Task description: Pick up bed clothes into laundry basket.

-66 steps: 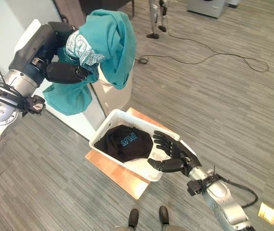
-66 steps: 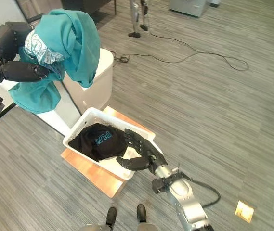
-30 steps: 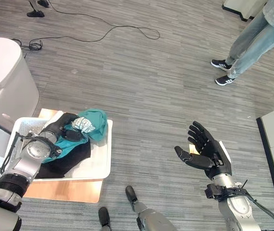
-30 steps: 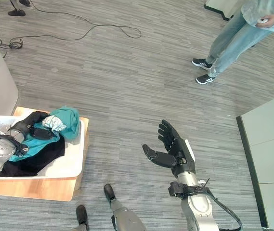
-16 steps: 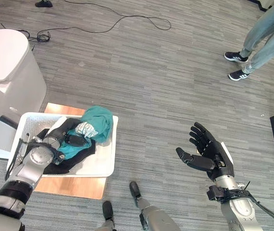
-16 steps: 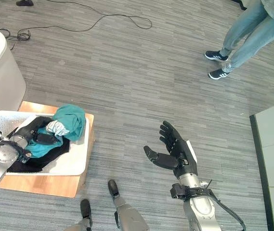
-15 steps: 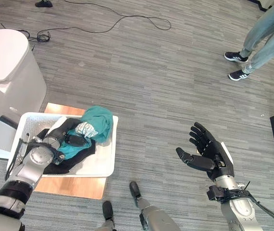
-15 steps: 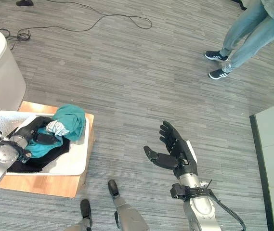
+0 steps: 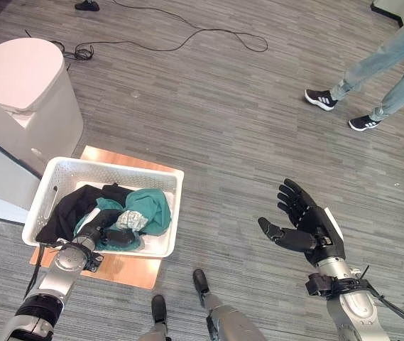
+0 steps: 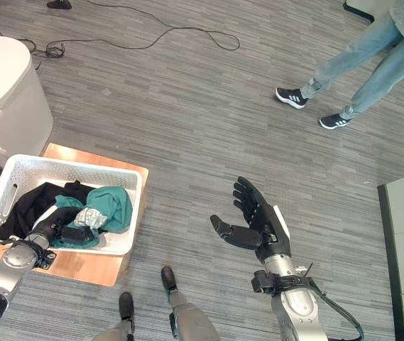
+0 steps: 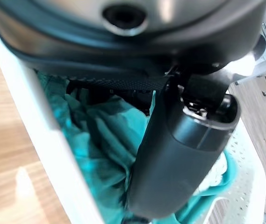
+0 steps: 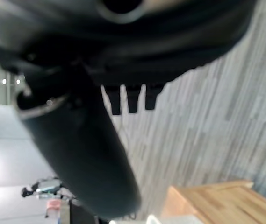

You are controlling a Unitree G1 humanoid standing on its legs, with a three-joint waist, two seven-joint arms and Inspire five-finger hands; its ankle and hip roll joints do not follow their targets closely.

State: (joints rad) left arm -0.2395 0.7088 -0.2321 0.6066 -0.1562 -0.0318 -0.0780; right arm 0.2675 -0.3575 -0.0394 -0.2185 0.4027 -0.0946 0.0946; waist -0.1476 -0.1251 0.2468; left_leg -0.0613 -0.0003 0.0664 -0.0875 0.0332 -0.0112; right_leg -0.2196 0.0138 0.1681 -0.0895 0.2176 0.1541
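Note:
A white laundry basket (image 9: 109,165) sits at my lower left. A black garment (image 9: 72,208) and a teal cloth (image 9: 152,208) with a pale patterned part lie in it. My left hand (image 9: 116,236) is down inside the basket's near side, fingers curled into the teal cloth. In the left wrist view its thumb (image 11: 179,163) lies over teal folds (image 11: 104,140) beside the basket wall (image 11: 44,140). Off to the right, my right hand (image 9: 307,229) hovers over the floor, palm facing inward, fingers spread, holding nothing.
The basket rests on a low wooden board (image 9: 127,271). A white round-topped bin (image 9: 28,92) stands behind it at the left. A black cable (image 9: 187,34) runs across the far floor. A person's legs and shoes (image 9: 361,85) are at the far right.
The camera has shifted. My left hand has sunk lower into the basket with the teal cloth, which now lies flatter. The right hand has moved sideways and turned.

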